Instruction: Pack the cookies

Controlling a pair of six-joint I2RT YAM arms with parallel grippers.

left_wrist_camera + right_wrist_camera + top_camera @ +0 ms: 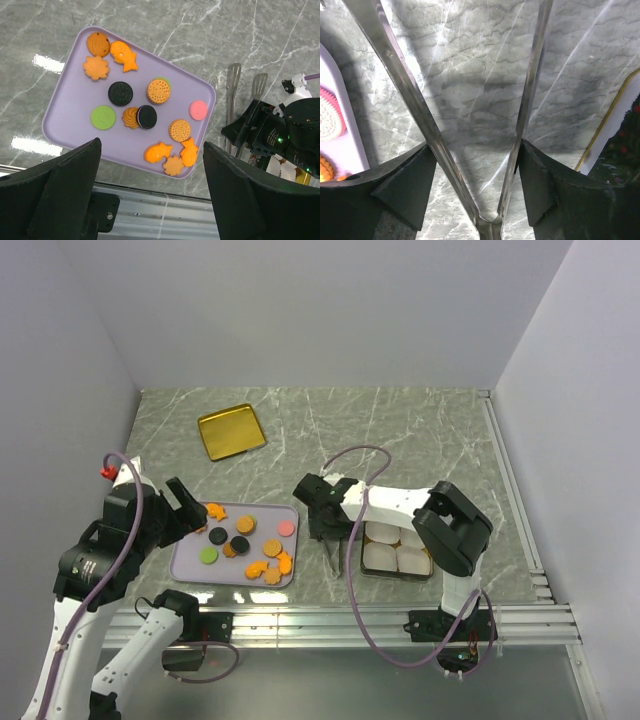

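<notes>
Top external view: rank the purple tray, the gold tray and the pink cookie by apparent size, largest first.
1. purple tray
2. gold tray, clearly smaller, though it lies farther back
3. pink cookie, smallest by far

Grey-green worktop (420,430) patterned like marble, with thin white veins. A lilac tray (70,105) carries the cookies (159,91): mostly orange, some dotted or ridged, two black with pale embossed patterns, two green, one mostly hidden under an orange one, and one embossed pink. Shiny gold tray (231,430) towards the worktop's far left corner. White paper cups (380,555). Mirror-bright silver tongs (409,95).
</notes>
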